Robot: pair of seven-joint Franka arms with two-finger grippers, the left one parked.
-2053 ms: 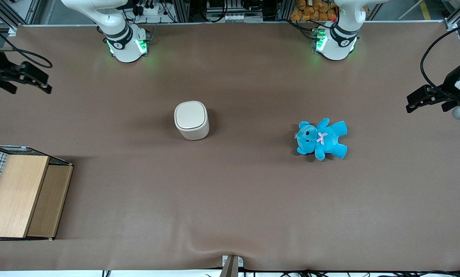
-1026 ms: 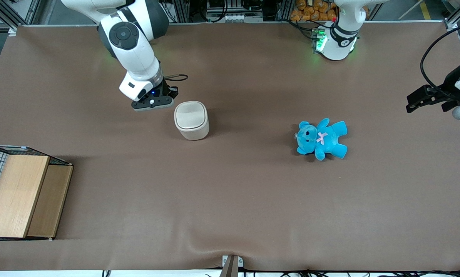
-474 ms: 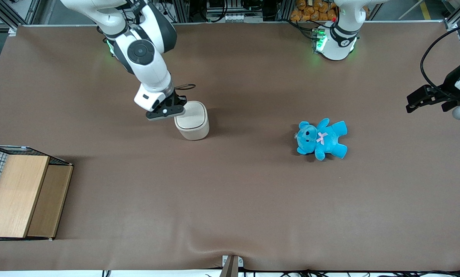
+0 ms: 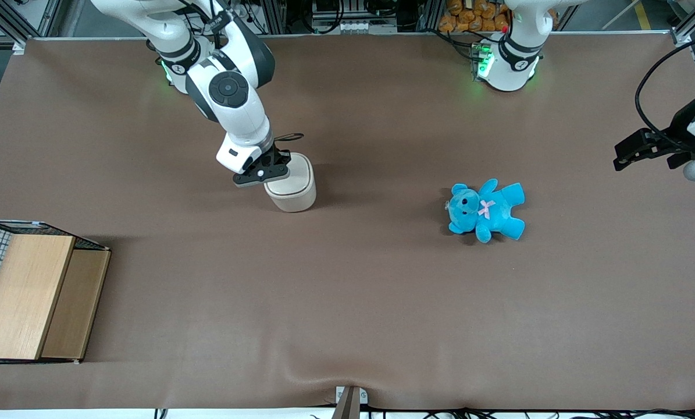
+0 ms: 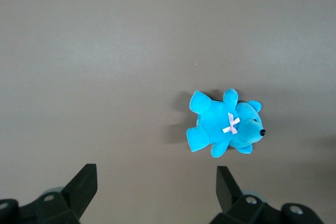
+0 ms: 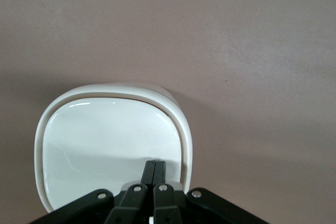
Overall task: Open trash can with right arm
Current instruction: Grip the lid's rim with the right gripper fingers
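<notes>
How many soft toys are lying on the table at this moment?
1. The blue teddy bear lies toward the parked arm's end of the table, far from the trash can, where the gripper is shut over the lid.

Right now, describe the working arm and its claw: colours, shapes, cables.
The right arm is glossy white, with rounded segments and dark grey round joint caps. Green lights glow at its base. Its claw is black, with two slim fingers on pinned linkages. A thin black cable loops beside the wrist.

Glossy white right arm (image 4: 231, 99), grey joint caps, black claw (image 4: 264, 170)
</notes>
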